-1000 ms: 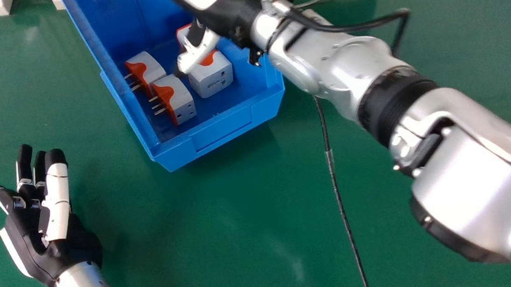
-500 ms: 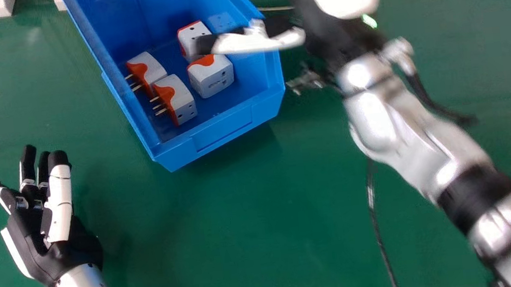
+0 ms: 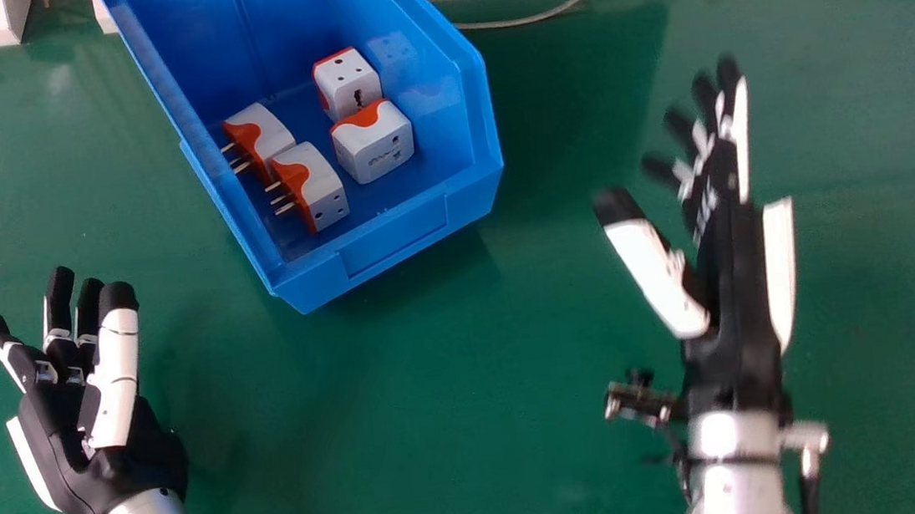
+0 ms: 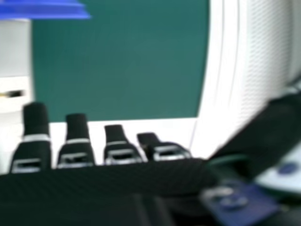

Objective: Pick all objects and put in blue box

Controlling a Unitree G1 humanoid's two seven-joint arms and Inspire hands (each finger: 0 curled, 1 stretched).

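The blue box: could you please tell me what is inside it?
The blue box holds four white-and-orange adapters; the two nearer its left wall show metal pins. The adapters' undersides and the box floor directly beneath them are covered, so they cannot be seen.

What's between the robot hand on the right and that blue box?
In the head view, just green tabletop lies between the right robot hand and the blue box.
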